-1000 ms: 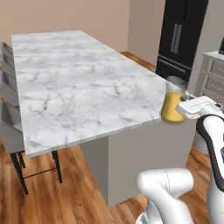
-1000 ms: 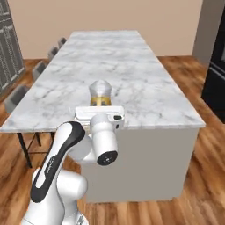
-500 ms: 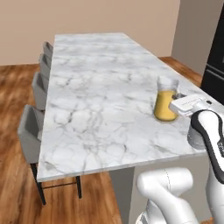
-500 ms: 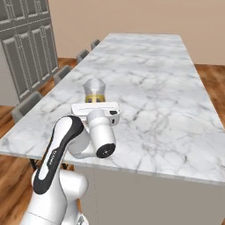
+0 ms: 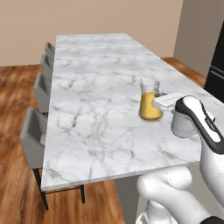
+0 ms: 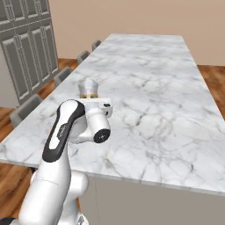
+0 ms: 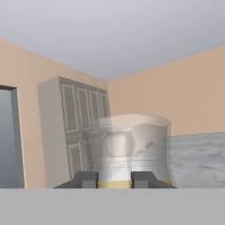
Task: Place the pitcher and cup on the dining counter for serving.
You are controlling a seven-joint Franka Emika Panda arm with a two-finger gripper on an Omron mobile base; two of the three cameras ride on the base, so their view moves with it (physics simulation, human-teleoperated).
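now the pitcher [image 5: 150, 105] sat over the dining counter [image 5: 87, 109], near its short end on the robot's side, where a second earlier it was just off the corner; the base had driven alongside. gripper [image 7: 114, 179] was clamped on the pitcher's handle side. judged: ready to set down; cup yet to come. grey chairs [image 5: 37, 131] lined the left edge; tall grey cabinets [image 6: 26, 48] beyond, wood floor [image 5: 13, 183].

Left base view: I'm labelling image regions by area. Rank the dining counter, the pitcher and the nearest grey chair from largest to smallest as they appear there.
1. dining counter, by far the largest.
2. nearest grey chair, though the counter hides part of it.
3. pitcher, smallest.
The chair is nearer the camera, which favours it.
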